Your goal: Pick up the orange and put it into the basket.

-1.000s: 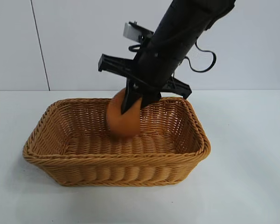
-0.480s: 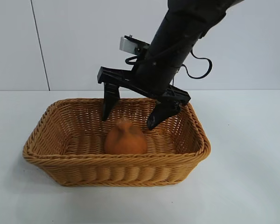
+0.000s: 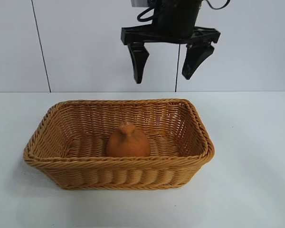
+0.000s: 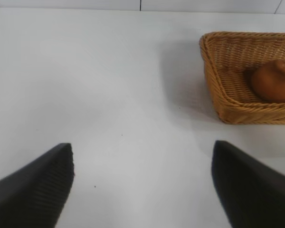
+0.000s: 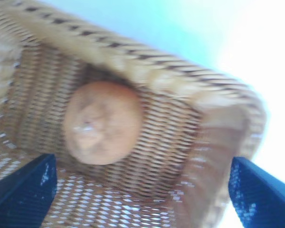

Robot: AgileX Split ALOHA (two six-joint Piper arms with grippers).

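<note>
The orange point(image 3: 128, 141) rests on the floor of the wicker basket point(image 3: 114, 164), knob up, near the front wall. It also shows in the right wrist view as the orange point(image 5: 103, 122) inside the basket point(image 5: 213, 102). My right gripper point(image 3: 164, 78) hangs open well above the basket's back rim, nothing between its fingers. In the left wrist view my left gripper point(image 4: 142, 156) stands open over bare table, off to the side of the basket point(image 4: 228, 102), where the orange point(image 4: 274, 80) sits.
The white table point(image 3: 251, 190) spreads around the basket on all sides. A white panelled wall point(image 3: 76, 42) stands behind the table.
My right gripper opened and let the orange drop into the basket, then rose up and away above the back rim. The orange now sits still. The left gripper has not moved.
</note>
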